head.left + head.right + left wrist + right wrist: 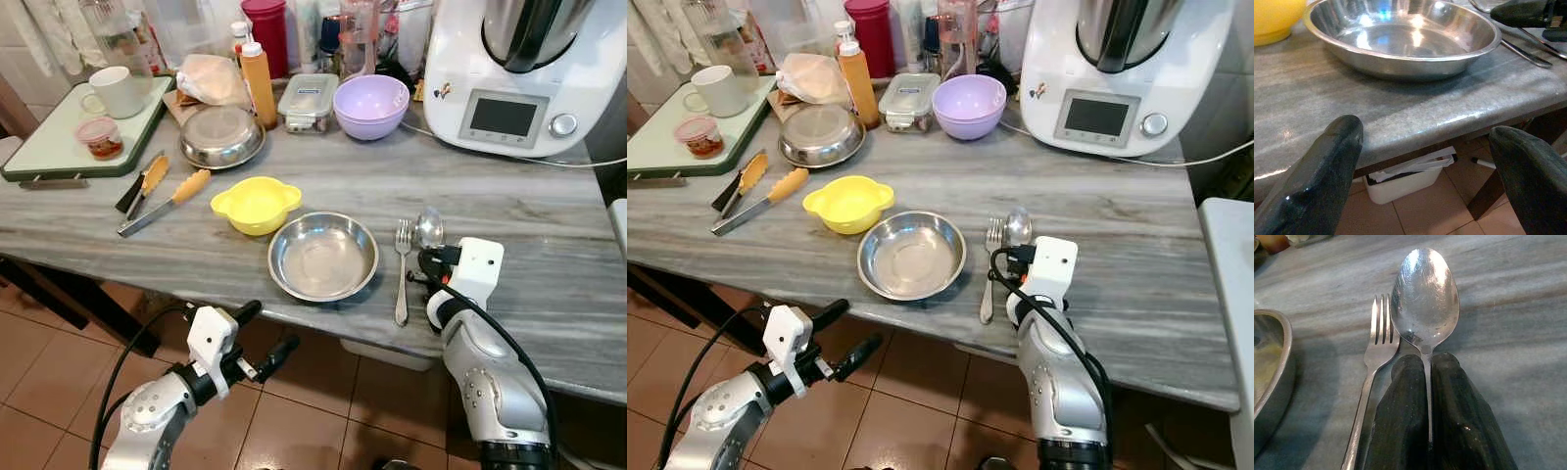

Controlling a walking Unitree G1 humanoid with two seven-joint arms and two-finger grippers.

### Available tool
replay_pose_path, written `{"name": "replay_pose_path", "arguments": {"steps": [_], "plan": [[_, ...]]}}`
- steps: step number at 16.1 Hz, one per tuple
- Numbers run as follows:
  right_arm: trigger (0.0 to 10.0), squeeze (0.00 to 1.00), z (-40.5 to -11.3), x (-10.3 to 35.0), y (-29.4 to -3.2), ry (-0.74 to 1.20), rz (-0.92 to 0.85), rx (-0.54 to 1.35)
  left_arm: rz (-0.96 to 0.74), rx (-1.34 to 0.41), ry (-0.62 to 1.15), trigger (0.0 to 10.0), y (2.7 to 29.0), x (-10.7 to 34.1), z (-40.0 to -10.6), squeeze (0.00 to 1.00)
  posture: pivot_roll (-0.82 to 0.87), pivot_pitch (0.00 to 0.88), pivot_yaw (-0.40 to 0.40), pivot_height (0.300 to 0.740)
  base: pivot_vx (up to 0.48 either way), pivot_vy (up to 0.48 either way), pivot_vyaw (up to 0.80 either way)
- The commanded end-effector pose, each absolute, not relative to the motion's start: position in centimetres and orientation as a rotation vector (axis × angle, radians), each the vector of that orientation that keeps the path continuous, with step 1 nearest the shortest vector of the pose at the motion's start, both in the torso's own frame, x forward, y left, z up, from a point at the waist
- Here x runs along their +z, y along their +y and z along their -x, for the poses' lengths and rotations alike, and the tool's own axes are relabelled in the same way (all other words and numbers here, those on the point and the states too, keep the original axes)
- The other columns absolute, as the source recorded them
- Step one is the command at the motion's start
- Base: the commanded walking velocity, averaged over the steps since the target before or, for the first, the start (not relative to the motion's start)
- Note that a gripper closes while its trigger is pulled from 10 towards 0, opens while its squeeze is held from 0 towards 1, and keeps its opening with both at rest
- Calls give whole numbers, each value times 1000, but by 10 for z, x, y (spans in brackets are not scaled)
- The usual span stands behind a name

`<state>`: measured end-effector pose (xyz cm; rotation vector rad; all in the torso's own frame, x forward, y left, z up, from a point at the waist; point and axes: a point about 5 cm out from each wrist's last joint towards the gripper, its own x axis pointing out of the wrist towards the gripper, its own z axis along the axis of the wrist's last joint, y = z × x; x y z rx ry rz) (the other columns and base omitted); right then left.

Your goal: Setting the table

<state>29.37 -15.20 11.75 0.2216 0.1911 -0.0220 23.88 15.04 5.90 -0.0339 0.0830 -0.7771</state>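
A steel bowl (323,257) sits near the front edge of the grey marble table (509,211). A fork (402,272) lies just to its right. My right gripper (1426,382) is shut on the handle of a steel spoon (1425,298), whose bowl lies beside the fork's tines; the spoon (428,227) sits right of the fork. My left gripper (263,335) hangs open just off the table's front edge, in front of the steel bowl (1400,39), holding nothing.
A yellow bowl (256,204), tongs (162,201), a second steel bowl (221,136), a purple bowl (370,105), an orange bottle (259,84), a green tray (59,137) with a mug (115,91), and a white kitchen machine (519,73) stand behind. Tiled floor (59,392) lies below.
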Motion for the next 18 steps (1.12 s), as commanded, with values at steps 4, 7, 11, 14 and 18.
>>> {"name": "replay_pose_path", "arguments": {"steps": [4, 7, 11, 14, 18], "plan": [[10000, 0, -285, 113, -145, 230, -285, -8, 21, -776, 139, 10000, 163, 38, -237, 0, -36, 142, 101, 740, 0, 0, 0], [10000, 0, -286, 116, -142, 233, -307, -2, 17, -766, 173, 10000, 167, 21, -237, 0, -36, 142, 100, 740, 0, 0, 0], [10000, 0, -286, 118, -152, 215, -290, -62, 14, -734, 185, 10000, 176, 13, -240, 0, -31, 137, 95, 740, 0, 0, 0], [10000, 0, -286, 123, -159, 187, -274, -88, -13, -691, 179, 10000, 188, 11, -248, 0, -35, 136, 93, 740, 0, 0, 0], [10000, 0, -285, 123, -161, 179, -270, -98, -51, -698, -28, 10000, 210, 73, -272, 0, -38, 135, 93, 740, 0, 0, 0]]}}
